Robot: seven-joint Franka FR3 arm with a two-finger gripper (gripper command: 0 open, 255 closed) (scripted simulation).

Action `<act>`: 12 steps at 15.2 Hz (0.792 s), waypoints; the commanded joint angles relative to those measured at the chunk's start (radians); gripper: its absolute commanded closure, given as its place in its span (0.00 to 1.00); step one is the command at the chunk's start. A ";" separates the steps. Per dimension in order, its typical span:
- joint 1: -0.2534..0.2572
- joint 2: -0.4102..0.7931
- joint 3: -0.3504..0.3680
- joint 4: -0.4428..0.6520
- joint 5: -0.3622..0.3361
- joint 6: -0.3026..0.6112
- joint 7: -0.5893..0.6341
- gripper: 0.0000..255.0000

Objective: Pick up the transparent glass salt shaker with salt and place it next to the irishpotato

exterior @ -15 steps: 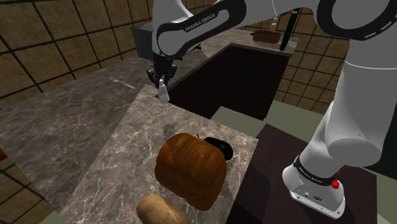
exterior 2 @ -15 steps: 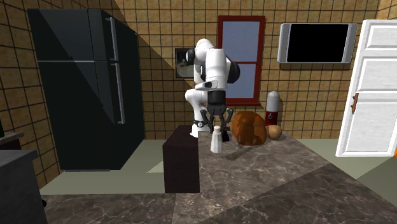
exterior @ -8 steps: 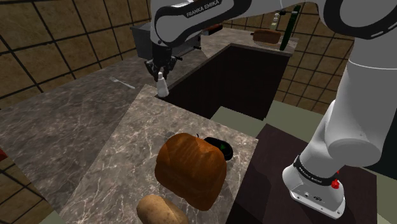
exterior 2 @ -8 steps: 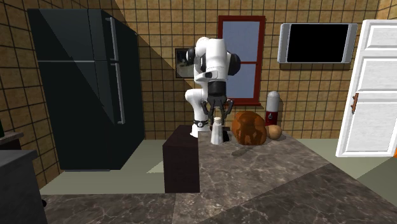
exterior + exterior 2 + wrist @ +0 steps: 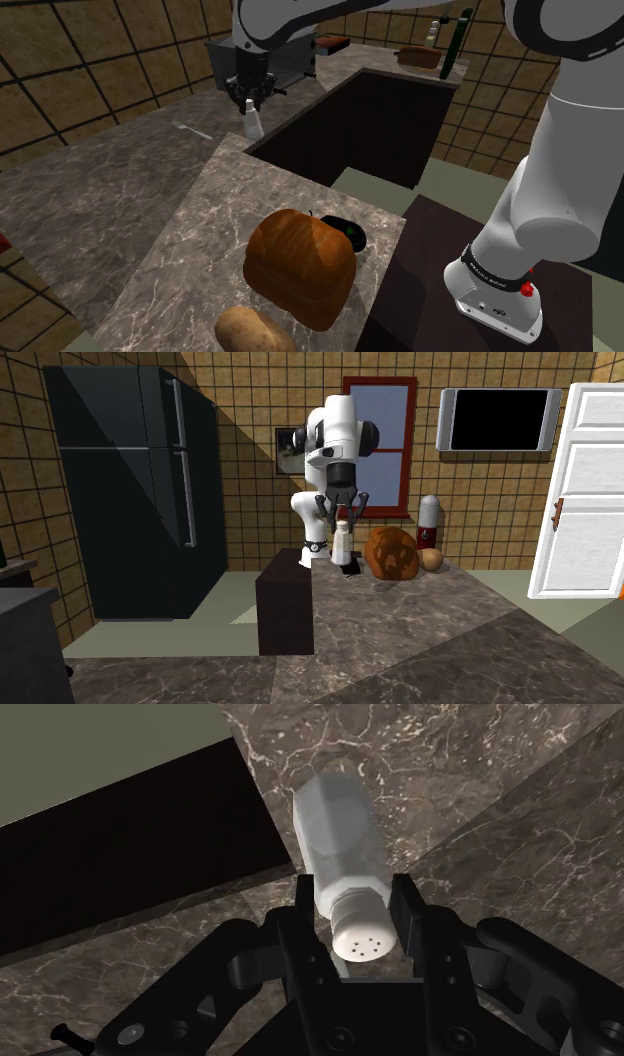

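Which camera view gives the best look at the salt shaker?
The wrist view: the salt shaker appears large, its neck clasped in the gripper, cap holes visible. The shoulder and second exterior views show it small, held under the gripper.

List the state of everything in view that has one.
salt shaker: clasped just below its cap, hanging clear of the counter
fingers: shut on the salt shaker
potato: lying on the counter beside the loaf
loaf: resting on the counter
fork: lying flat on the counter
fridge: doors shut
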 commanded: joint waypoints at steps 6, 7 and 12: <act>0.017 -0.067 0.012 -0.029 -0.001 -0.038 0.030 1.00; 0.025 -0.097 0.019 -0.067 -0.002 -0.030 0.046 1.00; 0.063 -0.234 0.056 -0.233 -0.001 -0.002 0.126 1.00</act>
